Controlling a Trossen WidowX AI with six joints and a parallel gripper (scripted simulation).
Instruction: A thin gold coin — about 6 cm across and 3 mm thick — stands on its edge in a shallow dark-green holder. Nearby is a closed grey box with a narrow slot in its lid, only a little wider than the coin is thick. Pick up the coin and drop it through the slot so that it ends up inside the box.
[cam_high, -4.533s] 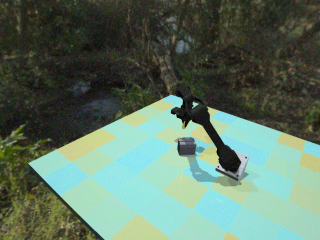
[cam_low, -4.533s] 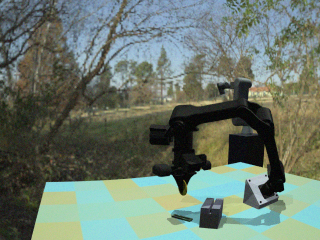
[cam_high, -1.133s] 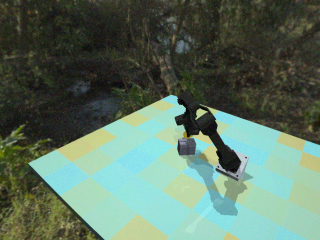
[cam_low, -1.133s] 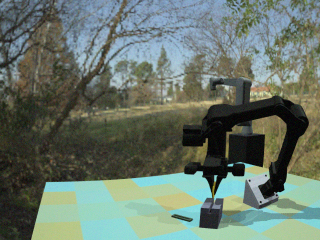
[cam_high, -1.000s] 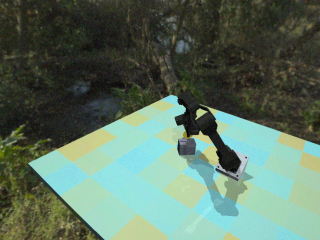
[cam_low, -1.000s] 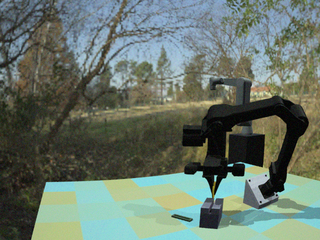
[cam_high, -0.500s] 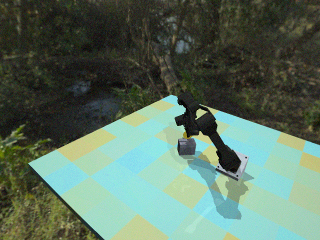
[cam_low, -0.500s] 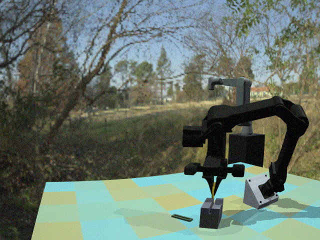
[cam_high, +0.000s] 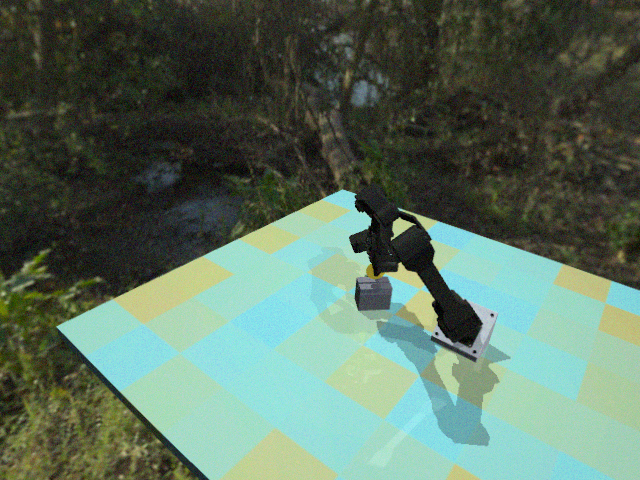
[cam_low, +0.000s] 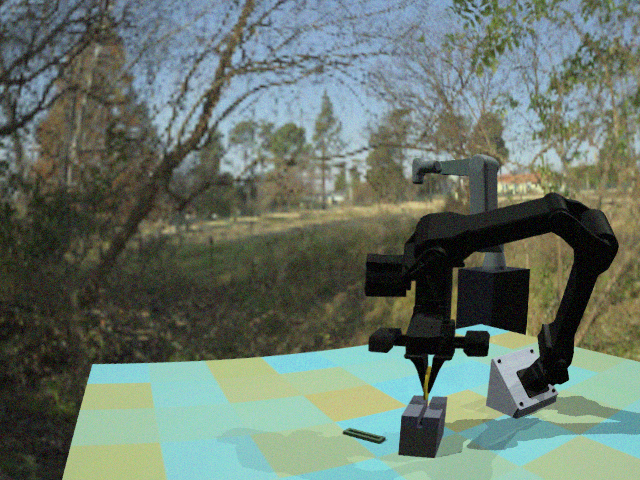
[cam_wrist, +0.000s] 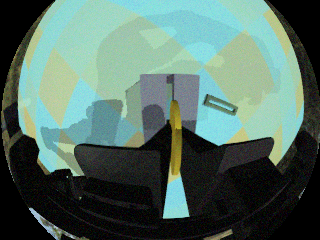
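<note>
Fingers (cam_low: 427, 375) closed down to a very narrow gap, pinching the gold coin (cam_low: 426, 382) by its upper part. Coin hangs edge-down, vertical, seen edge-on in the exterior view as a thin yellow strip between the two dark finger tips.

Coin sits directly above the grey box (cam_low: 422, 425), lower edge right at the slot (cam_low: 424, 410) in the lid; can't tell from the exterior view whether it has entered the slot or is just touching the top. Wrist view: coin (cam_wrist: 175, 135) lines up lengthwise with the dark slot line on the box lid (cam_wrist: 170, 96).

Top view: only a small yellow patch of coin (cam_high: 370, 270) shows under the wrist, at the far edge of the box (cam_high: 373, 292).

Dark-green holder (cam_low: 363, 435) lies flat on the checkered worktop (cam_low: 206, 413), just left of the box, apart from it, nothing standing in it. Arm reaches in from its base at the right, wrist pointing straight down.
</note>
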